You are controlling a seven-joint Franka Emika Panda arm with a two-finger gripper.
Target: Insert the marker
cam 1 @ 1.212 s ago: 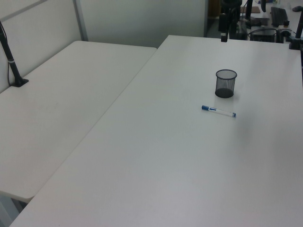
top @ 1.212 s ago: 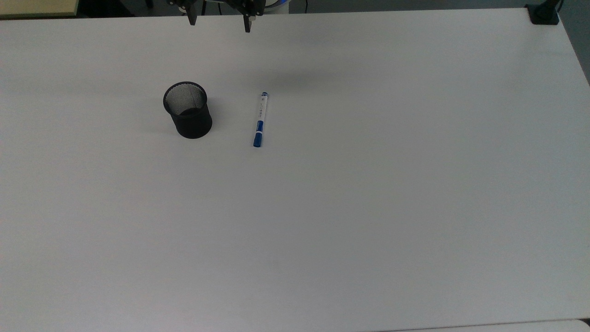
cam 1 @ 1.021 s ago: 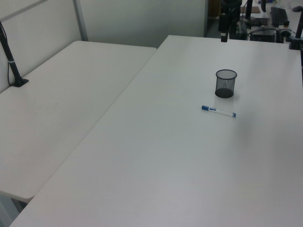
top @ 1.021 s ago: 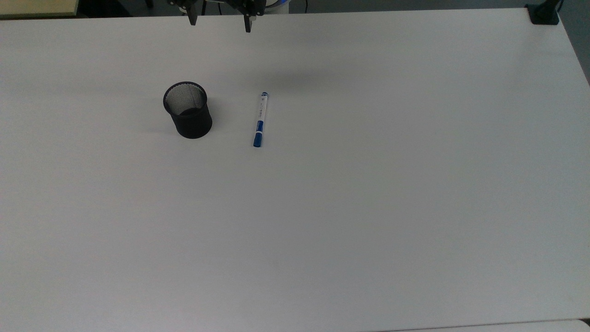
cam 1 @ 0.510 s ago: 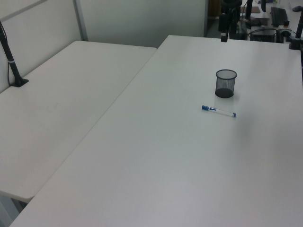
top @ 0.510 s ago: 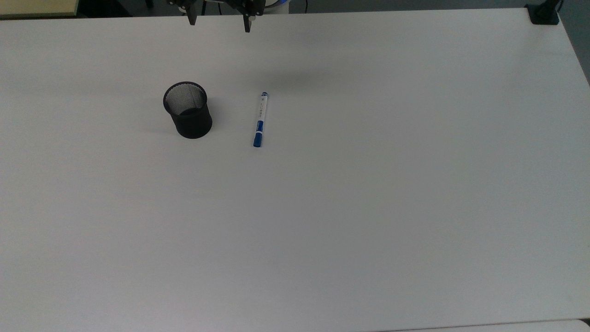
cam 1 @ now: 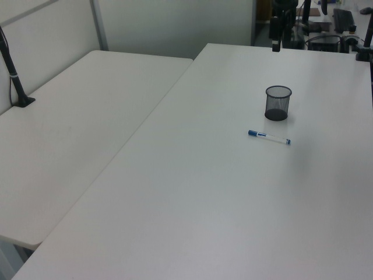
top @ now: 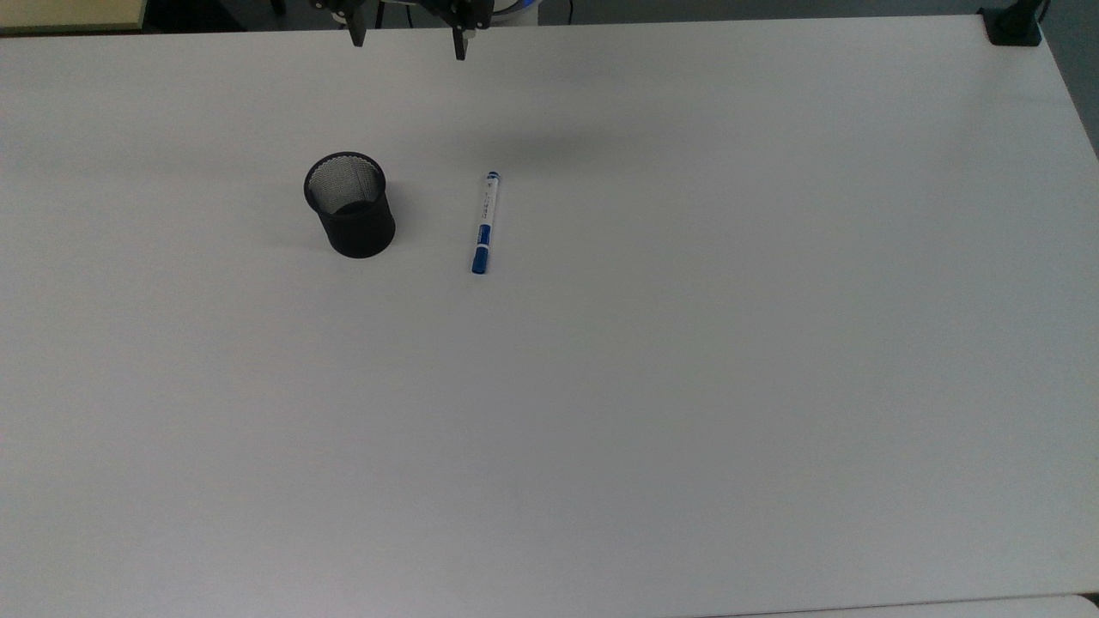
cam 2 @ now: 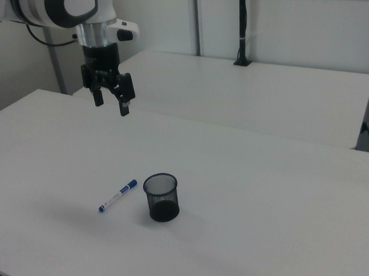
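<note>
The marker [top: 482, 222], white with a blue cap and a blue end, lies flat on the white table [top: 687, 343], a short way to the top view's right of an upright black mesh cup [top: 349, 204]. In the left view the marker [cam 1: 268, 137] lies in front of the cup [cam 1: 277, 103]. In the right view the marker [cam 2: 118, 195] lies left of the cup [cam 2: 161, 197]. My gripper [top: 409, 41] hangs open and empty high above the table's far edge, well away from both; in the right view the gripper [cam 2: 111, 102] is up and left of the marker.
A second white table [cam 1: 70, 122] adjoins on the left view's left, with a black clamp post [cam 1: 14, 81] on it. Another black clamp [top: 1011, 24] sits at the top view's upper right corner. A post [cam 2: 242, 30] stands on the table behind.
</note>
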